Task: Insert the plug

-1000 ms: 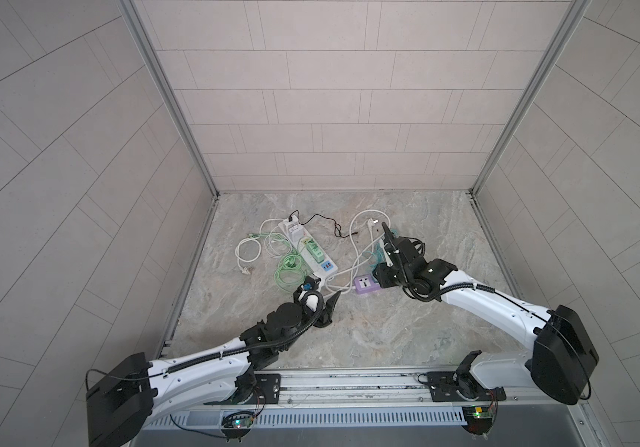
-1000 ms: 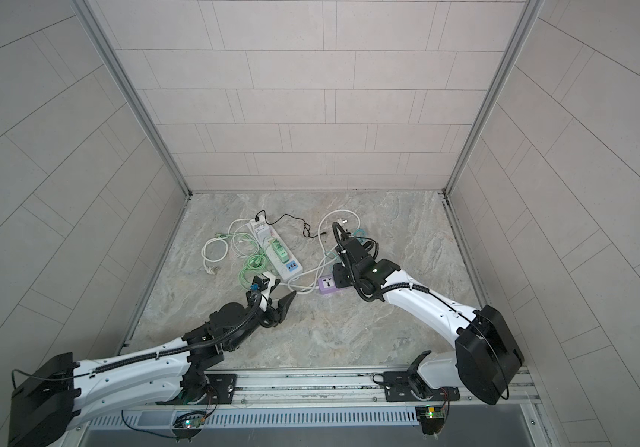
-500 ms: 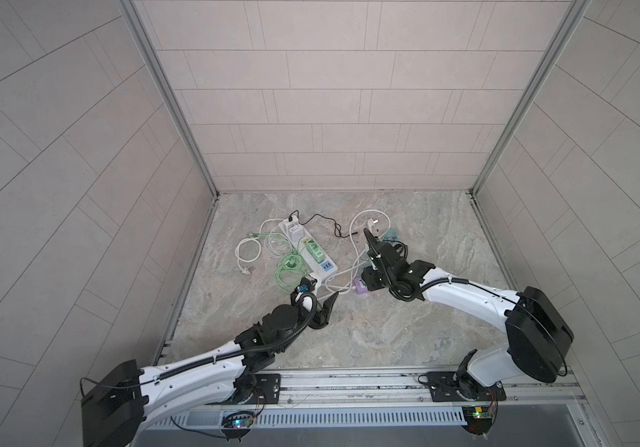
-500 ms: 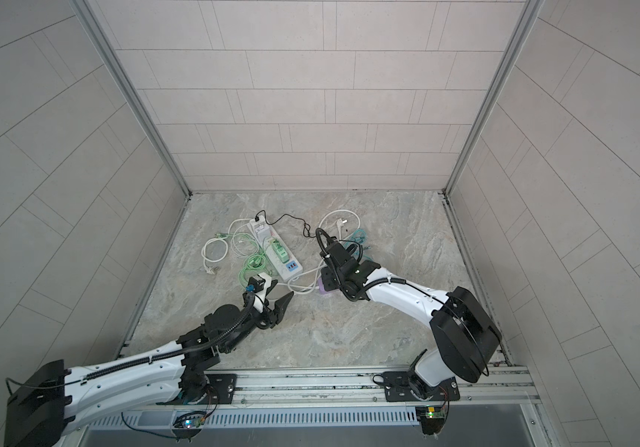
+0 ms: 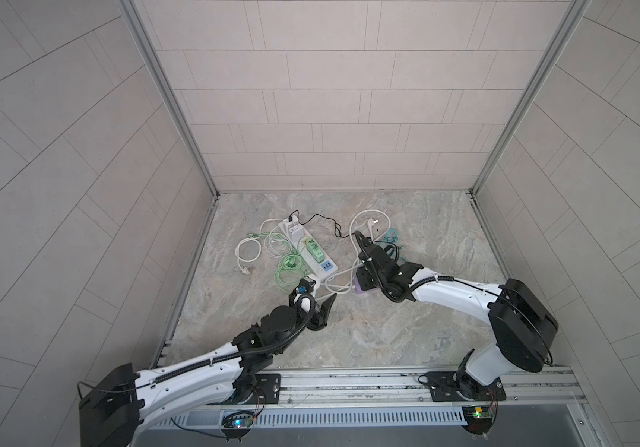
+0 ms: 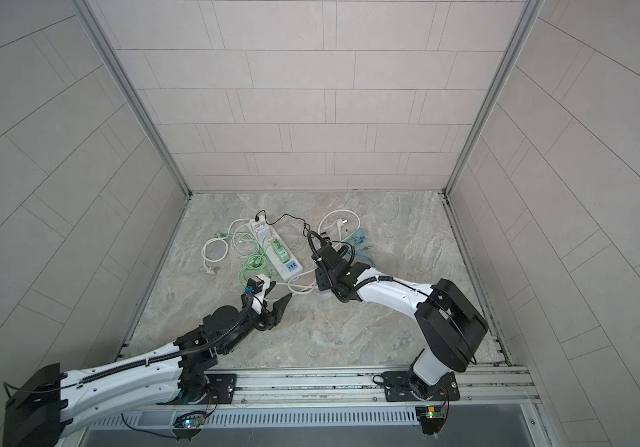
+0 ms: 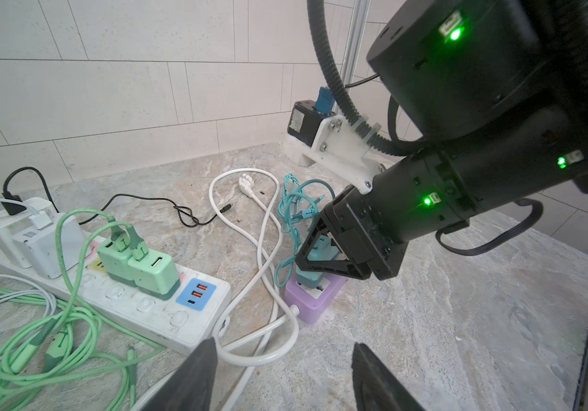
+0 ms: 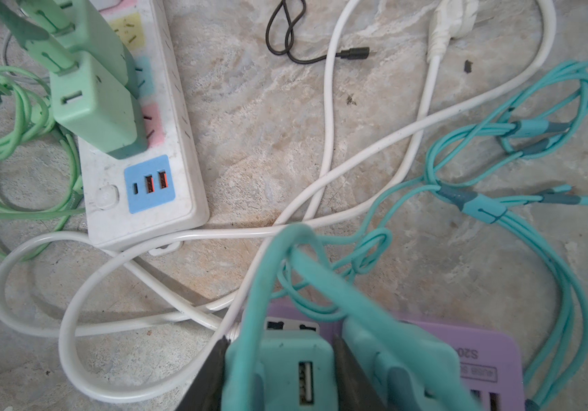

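My right gripper (image 8: 280, 373) is clamped on the teal plug (image 7: 312, 275), one jaw on each side. The plug stands upright on the purple socket block (image 7: 315, 302), touching it; I cannot tell whether it is fully seated. Its teal cable (image 8: 566, 320) loops away over the stone floor (image 5: 407, 329). My left gripper (image 7: 283, 347) hangs empty, jaws apart, near the white power strip (image 7: 150, 313).
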